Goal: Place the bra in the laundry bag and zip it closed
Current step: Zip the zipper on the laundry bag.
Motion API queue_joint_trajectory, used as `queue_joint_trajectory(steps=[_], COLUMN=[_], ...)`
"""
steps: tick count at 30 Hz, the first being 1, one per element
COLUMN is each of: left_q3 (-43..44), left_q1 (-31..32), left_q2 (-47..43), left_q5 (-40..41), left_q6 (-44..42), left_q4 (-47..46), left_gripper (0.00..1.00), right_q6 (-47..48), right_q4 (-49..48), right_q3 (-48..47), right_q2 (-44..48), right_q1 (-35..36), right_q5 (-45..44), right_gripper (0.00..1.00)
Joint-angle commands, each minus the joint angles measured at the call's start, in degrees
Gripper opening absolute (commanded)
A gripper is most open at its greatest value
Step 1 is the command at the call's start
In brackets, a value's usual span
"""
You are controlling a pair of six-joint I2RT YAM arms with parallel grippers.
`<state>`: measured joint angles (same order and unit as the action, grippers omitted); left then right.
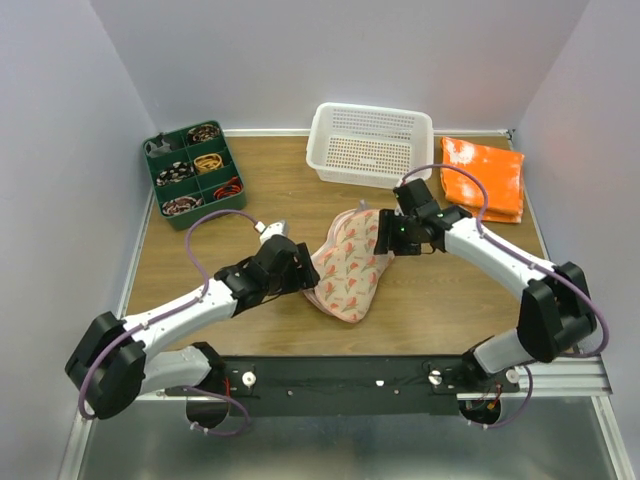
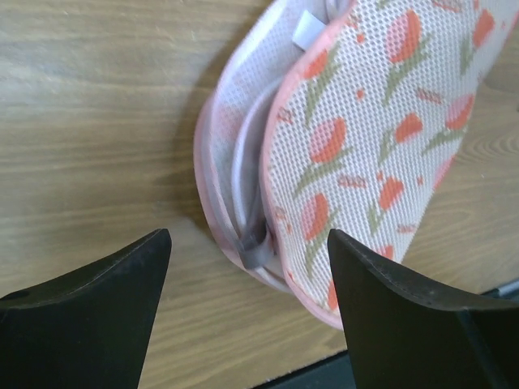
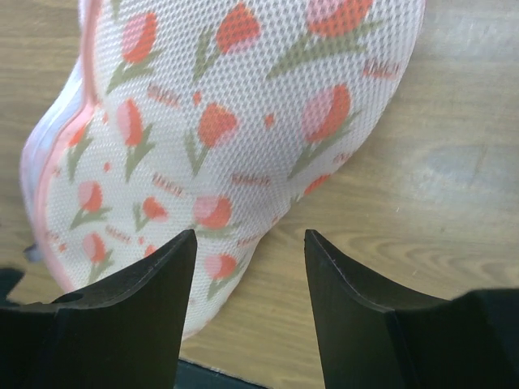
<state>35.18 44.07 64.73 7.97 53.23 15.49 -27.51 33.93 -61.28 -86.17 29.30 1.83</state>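
the laundry bag [image 1: 348, 268] lies flat in the middle of the tabletop [image 1: 450, 300], between the two arms. its long axis runs from the far side toward the near edge, a little tilted, and the printed shell faces up.

the left gripper [image 1: 303, 272] is at the bag's left rim, almost touching it, with its jaws spread apart and nothing between them. in the left wrist view the left gripper [image 2: 249, 233] looks straight at this rim. here the two shells of the laundry bag [image 2: 365, 138] stand a little apart, so the zipper is not closed on this side. in the gap i see pale layers and a small grey loop [image 2: 256, 247], directly ahead between the fingertips.

i cannot tell if this loop is the zipper pull or a strap of the bra. the bra itself is not visible on the tabletop, so i judge it is probably inside already.

the right gripper [image 1: 385, 232] is at the far right end of the bag, also with its jaws apart and empty. in the right wrist view the laundry bag [image 3: 243, 121] lies ahead of the right gripper [image 3: 251, 235] and to its left.

the left arm is the nearer one to the open seam. the seam follows the long axis, so i expect the pull must travel along that line while the right gripper holds the far end.
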Motion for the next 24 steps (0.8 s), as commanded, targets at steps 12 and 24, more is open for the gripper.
queue_joint_trajectory(steps=[12,24], left_q3=[-3.8,-3.36], left_q1=[-9.88,-9.8], left_q2=[13.75,12.97], left_q5=[-15.61,-16.85], left_q6=[-6.38,-8.85], left_q4=[-26.21,-22.87], left_gripper=[0.86,0.56], right_q6=[-9.41,-11.96], right_q4=[-7.74,-12.12], right_q3=[17.5,19.53], right_q2=[11.56,6.9], right_q1=[0.23,0.32], right_q5=[18.83,18.47], right_gripper=[0.64,0.64])
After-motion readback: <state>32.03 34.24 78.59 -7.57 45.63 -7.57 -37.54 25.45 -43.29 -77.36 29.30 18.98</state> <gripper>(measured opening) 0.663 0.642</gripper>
